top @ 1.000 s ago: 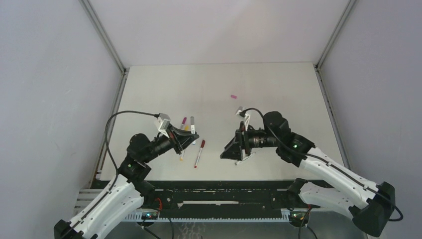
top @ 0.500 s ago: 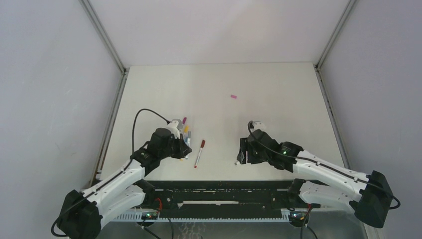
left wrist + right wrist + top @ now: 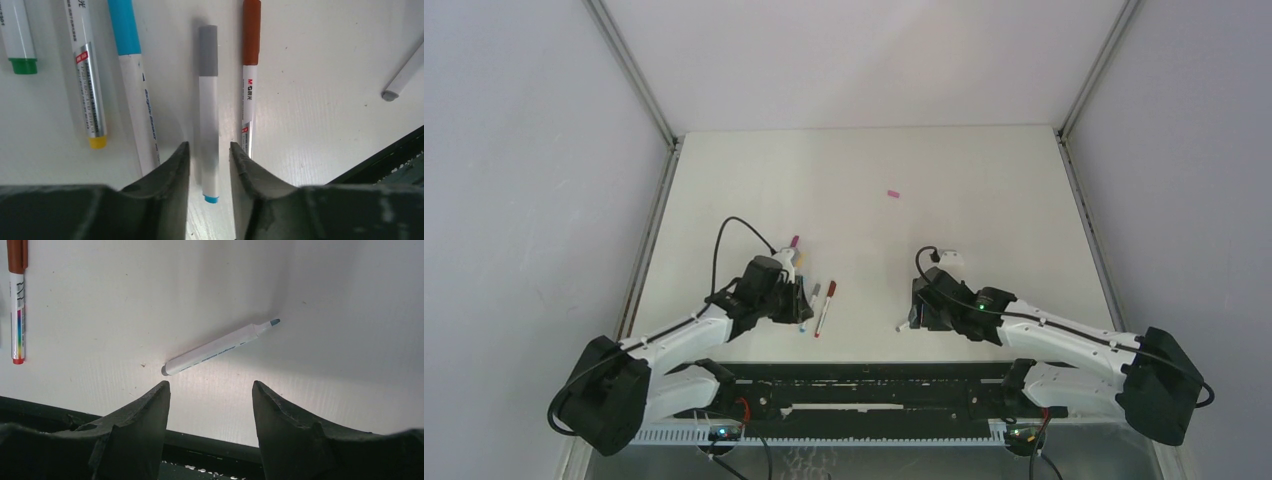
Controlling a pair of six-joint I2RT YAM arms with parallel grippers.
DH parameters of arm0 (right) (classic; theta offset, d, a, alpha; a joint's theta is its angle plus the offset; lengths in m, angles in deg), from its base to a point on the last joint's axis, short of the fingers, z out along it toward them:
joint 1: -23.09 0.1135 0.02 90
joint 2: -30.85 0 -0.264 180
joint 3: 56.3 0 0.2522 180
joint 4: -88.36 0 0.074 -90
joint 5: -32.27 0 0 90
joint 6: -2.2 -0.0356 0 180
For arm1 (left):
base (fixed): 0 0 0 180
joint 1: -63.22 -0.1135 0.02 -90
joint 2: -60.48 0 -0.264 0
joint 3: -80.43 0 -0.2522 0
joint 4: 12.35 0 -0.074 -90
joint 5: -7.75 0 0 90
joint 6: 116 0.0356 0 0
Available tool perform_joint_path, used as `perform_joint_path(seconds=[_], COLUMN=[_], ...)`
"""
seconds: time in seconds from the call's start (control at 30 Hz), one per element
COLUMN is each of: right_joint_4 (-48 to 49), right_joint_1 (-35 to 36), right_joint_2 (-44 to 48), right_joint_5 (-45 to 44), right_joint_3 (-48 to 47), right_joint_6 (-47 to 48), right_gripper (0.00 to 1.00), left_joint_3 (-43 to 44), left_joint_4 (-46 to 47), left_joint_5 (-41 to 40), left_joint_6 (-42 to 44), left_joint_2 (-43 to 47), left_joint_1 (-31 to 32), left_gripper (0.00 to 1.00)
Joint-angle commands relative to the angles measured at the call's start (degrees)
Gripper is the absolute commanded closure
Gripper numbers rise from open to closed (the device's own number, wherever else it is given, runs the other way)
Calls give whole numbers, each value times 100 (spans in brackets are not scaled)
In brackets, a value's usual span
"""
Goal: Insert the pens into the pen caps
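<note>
White tabletop (image 3: 944, 170) between grey walls (image 3: 524, 200) fills our view from above. Our left gripper (image 3: 209, 146) sits low with its jaws parted. A grey-capped pen (image 3: 208, 100) lies flat between the fingers (image 3: 172, 170), a sliver of gap on each side, its blue butt end nearest the palm. Just outside one finger, parallel, lies a pen whose cap looks dark red, perhaps brown (image 3: 249, 75). Outside the other finger lie a blue-capped pen (image 3: 134, 95), then a yellow-ended pen (image 3: 88, 75) and a green-ended pen (image 3: 19, 35). Our right gripper (image 3: 210, 385) is spread wide and grips nothing. Just ahead of its fingertips an uncapped pen (image 3: 215, 347) lies slantwise on the table, touching neither finger. Far beyond both grippers a small pink cap (image 3: 892, 194) sits alone.
</note>
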Motion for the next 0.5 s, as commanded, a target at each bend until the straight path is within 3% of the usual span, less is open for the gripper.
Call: perform_joint_path(seconds=[0.0, 0.1, 0.27, 0.47], right_joint_4=[184, 174, 157, 196], right_joint_1=[33, 27, -211, -763], right_joint_2=[35, 203, 539, 916], right_joint_5=[-268, -342, -323, -305], right_joint_3=[-59, -52, -52, -53], right_joint_6=[-159, -65, 247, 682], right_gripper=[40, 40, 40, 40], left_joint_3=[393, 418, 629, 799], left_joint_4=[257, 207, 726, 2061], left_joint_5=[-45, -204, -450, -723], left_joint_6=[-1, 105, 590, 1078], left_joint_2=[50, 329, 945, 276], left_joint_1=[19, 93, 963, 2192], left_gripper=[59, 51, 46, 45])
